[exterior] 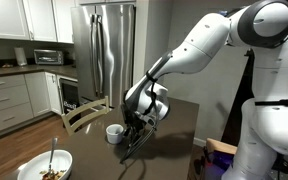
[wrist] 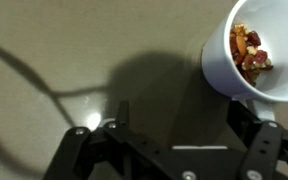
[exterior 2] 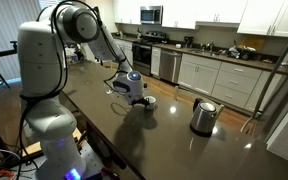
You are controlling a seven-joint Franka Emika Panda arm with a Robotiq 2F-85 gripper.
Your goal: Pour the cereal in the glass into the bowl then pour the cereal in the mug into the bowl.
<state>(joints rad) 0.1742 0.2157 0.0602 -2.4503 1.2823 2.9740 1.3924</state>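
The small white mug (wrist: 269, 45) holds reddish-brown cereal (wrist: 249, 52) and stands at the top right of the wrist view. My gripper (wrist: 182, 115) is open and empty, low over the dark table. Its right finger is close to the mug's rim, and the mug is not between the fingers. In both exterior views the gripper (exterior: 135, 124) (exterior 2: 134, 93) hangs right beside the mug (exterior: 114, 132) (exterior 2: 150, 101). The wide white bowl (exterior: 34, 166), with a metal spoon (exterior: 52, 154) and some dark cereal in it, sits at the near table corner. No glass is in view.
A steel kettle (exterior 2: 204, 116) stands on the dark table (exterior 2: 174, 140) beyond the mug. A wooden chair (exterior: 84, 114) stands at the table's far side. Behind it are the fridge (exterior: 109, 50) and the kitchen counters (exterior 2: 219, 70).
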